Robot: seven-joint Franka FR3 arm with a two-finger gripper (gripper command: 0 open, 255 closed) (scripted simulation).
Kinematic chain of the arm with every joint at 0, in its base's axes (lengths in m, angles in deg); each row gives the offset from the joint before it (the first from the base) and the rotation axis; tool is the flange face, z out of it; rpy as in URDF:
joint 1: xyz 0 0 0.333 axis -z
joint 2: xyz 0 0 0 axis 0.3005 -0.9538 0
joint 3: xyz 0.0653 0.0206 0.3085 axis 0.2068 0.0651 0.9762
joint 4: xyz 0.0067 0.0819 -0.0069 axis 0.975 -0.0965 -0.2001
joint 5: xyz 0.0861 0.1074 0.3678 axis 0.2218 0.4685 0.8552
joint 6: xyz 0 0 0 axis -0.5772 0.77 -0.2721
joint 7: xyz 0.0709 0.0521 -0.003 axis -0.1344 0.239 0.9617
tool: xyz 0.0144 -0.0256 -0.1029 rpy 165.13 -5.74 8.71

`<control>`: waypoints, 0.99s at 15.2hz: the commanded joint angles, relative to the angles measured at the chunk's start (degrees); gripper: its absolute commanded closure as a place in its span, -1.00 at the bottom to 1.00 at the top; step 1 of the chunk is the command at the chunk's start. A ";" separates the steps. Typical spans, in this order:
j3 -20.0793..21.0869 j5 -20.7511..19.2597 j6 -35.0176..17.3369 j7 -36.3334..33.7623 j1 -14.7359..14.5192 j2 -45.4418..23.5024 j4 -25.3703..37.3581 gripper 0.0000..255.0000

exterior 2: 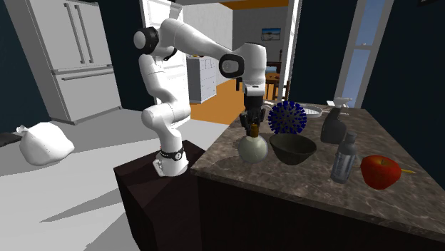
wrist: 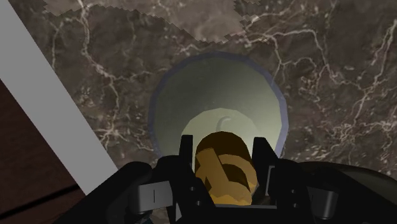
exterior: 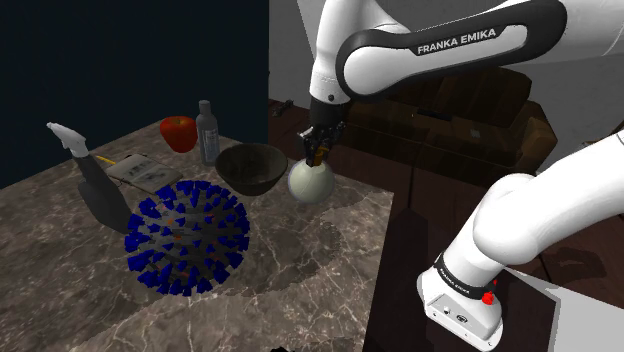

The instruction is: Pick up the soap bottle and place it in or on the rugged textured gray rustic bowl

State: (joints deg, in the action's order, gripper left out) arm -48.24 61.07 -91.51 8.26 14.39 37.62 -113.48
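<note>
The soap bottle (exterior: 311, 182) is a round, pale flask with a golden cap (wrist: 222, 170). It stands upright on the marble counter (exterior: 300, 260), close beside the dark grey bowl (exterior: 250, 167). My gripper (exterior: 318, 150) comes straight down on it and is shut on the golden cap. In the wrist view the black fingers (wrist: 186, 158) clasp the cap from both sides above the flask's pale body (wrist: 216, 95). In the second exterior view the gripper (exterior 2: 250, 126) sits on the bottle (exterior 2: 252, 148), with the bowl (exterior 2: 292, 147) to its right.
A blue spiky ball (exterior: 187, 237), a grey spray bottle (exterior: 95, 182), a clear bottle (exterior: 208, 132), a red apple (exterior: 179, 132) and a booklet (exterior: 142, 168) share the counter. The counter's edge (exterior: 385, 230) runs just beside the soap bottle.
</note>
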 commanded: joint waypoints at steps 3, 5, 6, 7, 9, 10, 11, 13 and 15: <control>0.00 -0.01 0.01 0.00 0.00 -0.01 0.00 1.00; 0.00 0.00 0.01 0.00 0.00 0.00 -0.01 1.00; 0.00 -0.01 0.01 0.00 0.00 -0.01 0.00 1.00; 0.00 0.00 -0.01 0.00 0.00 0.00 -0.02 1.00; -0.20 -0.04 1.62 0.07 0.02 0.39 1.22 1.00; -0.30 -0.06 2.43 0.11 0.04 0.57 1.85 1.00; -0.40 -0.09 3.23 0.13 0.05 0.73 2.50 1.00; -0.58 -0.15 4.83 0.19 0.09 1.01 3.82 1.00; -0.77 -0.22 6.41 0.23 0.13 1.23 5.18 1.00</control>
State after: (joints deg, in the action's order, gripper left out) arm -48.96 60.92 -85.76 8.51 14.47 38.93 -109.05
